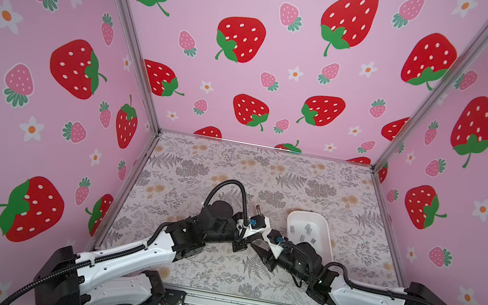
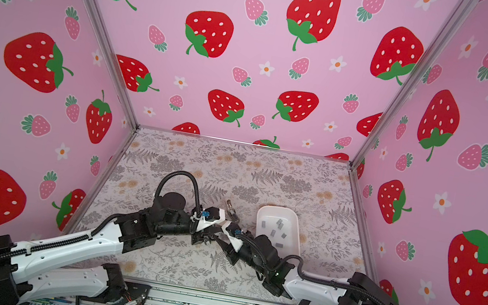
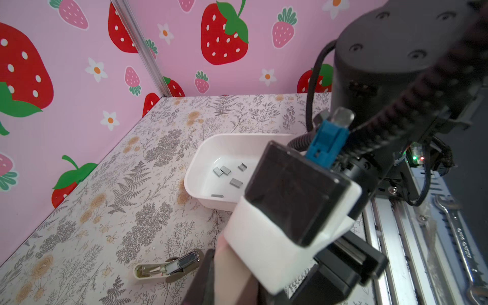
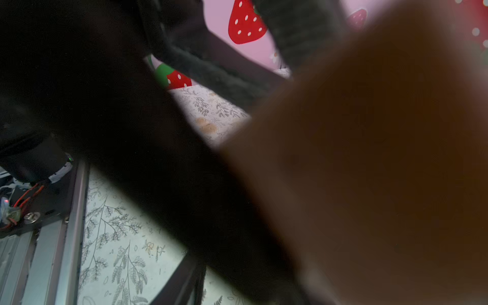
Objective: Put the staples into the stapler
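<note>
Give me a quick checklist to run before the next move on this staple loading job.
1. Grey metal staple strips available in the white plastic tray: ok.
2. Left hand shut: ok; what it holds: cannot tell.
3. Right hand open or shut: cannot tell.
4. Stapler's position: on the table, near the white tray.
5. Right wrist view unobstructed: not ok; blurred dark shapes fill it.

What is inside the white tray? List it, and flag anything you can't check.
Several small grey staple strips lie loose on the floor of the white tray; nothing else shows. In both top views the right arm covers the tray's near end, so anything there is hidden.
</note>
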Robot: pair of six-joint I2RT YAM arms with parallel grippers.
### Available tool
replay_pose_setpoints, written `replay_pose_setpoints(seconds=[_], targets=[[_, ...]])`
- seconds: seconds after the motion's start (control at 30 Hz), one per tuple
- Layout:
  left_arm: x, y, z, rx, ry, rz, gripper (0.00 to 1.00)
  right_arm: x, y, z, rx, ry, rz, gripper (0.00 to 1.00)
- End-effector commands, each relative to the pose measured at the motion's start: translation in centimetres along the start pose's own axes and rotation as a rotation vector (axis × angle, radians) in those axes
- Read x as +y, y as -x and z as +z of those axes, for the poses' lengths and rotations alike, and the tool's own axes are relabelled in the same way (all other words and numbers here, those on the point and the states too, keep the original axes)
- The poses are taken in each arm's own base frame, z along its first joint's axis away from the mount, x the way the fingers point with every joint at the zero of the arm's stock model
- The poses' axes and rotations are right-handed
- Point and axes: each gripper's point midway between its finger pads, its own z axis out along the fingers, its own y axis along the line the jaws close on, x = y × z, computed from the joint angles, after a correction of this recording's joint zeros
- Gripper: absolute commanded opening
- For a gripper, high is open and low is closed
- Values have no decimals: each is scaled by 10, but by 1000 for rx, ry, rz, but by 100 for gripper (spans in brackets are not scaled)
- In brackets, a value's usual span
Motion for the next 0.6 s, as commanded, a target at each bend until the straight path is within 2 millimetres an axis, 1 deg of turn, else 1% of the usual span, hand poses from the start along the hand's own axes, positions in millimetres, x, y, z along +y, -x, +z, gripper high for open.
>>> replay_pose_setpoints(seconds=[0.0,0.13,0.3,0.37,0.4,0.47,0.5,0.57], targets=[[8,39,-5,-133,22,28,0,6,16,4,-55,24,-18,45],[8,38,-3,-133,24,25,0,8,17,5,-58,30,-21,45],[8,32,-5,-120,35,25,0,4,14,1,-60,3,-40,45],[9,30,-7,-115,45,27,0,1,11,-2,-58,-15,-57,48],[8,27,-8,-108,48,27,0,0,10,-4,-60,-26,-63,51],[8,24,-10,-95,54,26,0,-4,8,-8,-64,-49,-81,51],[7,21,-11,-86,55,25,0,-6,8,-11,-66,-60,-89,55],[7,15,-12,-73,60,25,0,-8,7,-16,-72,-71,-103,58]])
